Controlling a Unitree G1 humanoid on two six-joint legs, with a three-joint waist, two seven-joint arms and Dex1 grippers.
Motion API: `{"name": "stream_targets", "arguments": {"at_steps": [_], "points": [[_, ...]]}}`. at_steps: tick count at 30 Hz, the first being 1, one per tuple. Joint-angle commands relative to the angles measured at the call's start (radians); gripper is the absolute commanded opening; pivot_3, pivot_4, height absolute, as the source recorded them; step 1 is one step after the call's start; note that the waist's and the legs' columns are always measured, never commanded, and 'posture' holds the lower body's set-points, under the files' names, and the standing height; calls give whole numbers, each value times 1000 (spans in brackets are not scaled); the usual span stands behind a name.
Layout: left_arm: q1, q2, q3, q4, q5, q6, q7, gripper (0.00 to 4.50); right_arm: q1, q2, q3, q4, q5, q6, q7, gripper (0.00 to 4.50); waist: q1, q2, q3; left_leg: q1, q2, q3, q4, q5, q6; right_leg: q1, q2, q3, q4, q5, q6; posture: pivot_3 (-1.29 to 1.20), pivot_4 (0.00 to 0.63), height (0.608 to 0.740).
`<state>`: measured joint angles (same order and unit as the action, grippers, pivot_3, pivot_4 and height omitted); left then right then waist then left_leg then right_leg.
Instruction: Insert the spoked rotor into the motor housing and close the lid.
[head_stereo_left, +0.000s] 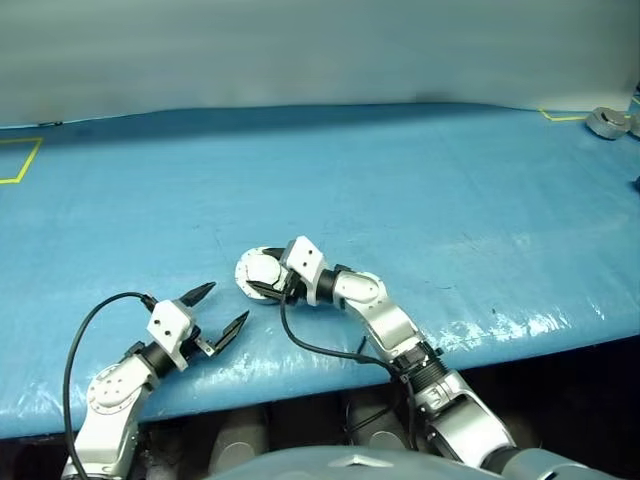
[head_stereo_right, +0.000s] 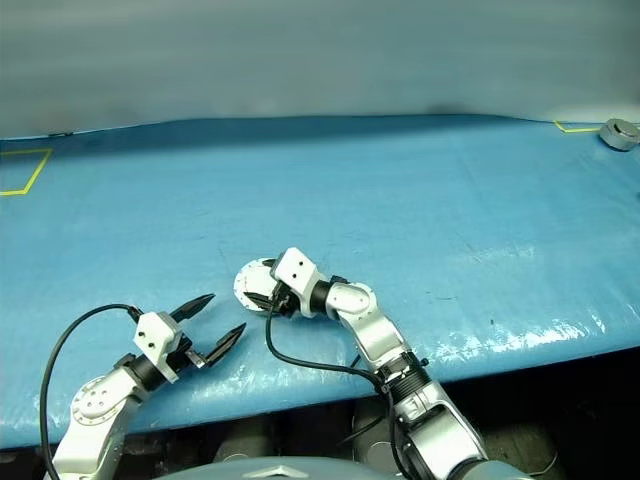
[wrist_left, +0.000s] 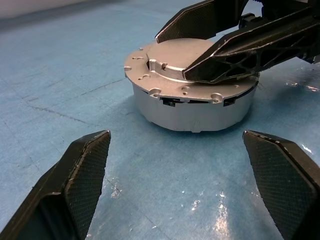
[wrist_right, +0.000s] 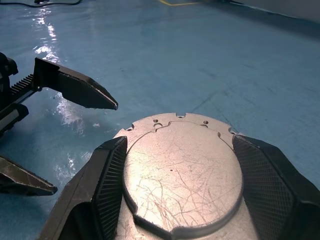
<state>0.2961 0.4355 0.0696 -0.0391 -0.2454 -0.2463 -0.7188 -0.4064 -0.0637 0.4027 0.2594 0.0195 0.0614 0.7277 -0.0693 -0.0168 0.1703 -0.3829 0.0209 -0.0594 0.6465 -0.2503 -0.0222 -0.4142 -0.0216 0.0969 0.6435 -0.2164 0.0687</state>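
Motor housing: the round silver unit (head_stereo_left: 262, 272) sits on the blue table (head_stereo_left: 420, 190), near the front edge, a little left of centre. Its lid (wrist_right: 182, 172) lies flat on top, so you cannot see windings or rotor; judge the rotor as already inside.

Right gripper: your right gripper (wrist_right: 180, 180) reaches in from the right with its fingers (wrist_left: 235, 52) apart, one either side of the raised top plate. Whether they press on it you cannot tell.

Left gripper: your left gripper (wrist_left: 180, 180) hovers just left and near of the housing, fingers wide apart and holding nothing.

Step in hand: most likely seating the lid. Keep the right gripper level and centred, press evenly, and use the left to brace the housing wall if it slides.

Head views: they show both arms and a grey round part (head_stereo_left: 606, 121) far right by yellow tape (head_stereo_left: 560, 117).

Wrist views: the left one shows the housing's side wall and lid flange with a dark gap between them; the right one shows the scratched top face.
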Motion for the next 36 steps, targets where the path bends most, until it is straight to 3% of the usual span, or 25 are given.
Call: {"name": "stream_targets", "arguments": {"at_steps": [1, 24, 36], "points": [[8, 9, 14, -37, -5, -7, 4, 4500, 4, 4, -8, -65, 42, 34, 32, 3014, 0, 0, 0, 0, 0, 0, 0, 0, 0, 0, 0, 0, 0, 0, 0, 0, 150, 740], [0, -3, 4, -35, -2, -5, 16, 4500, -29, -5, 36, 74, -53, 49, -8, 3014, -8, 0, -1, 3, 0, 0, 0, 0, 0, 2, 0, 0, 1, 0, 0, 0, 150, 740], [12, -8, 5, -49, -13, 15, 24, 4500, -57, -60, 66, 79, -90, 191, -14, 3014, -9, 6, -13, 6, 1, 0, 1, 0, 0, 4, 1, 0, 1, 0, -1, 0, 150, 740]]}}
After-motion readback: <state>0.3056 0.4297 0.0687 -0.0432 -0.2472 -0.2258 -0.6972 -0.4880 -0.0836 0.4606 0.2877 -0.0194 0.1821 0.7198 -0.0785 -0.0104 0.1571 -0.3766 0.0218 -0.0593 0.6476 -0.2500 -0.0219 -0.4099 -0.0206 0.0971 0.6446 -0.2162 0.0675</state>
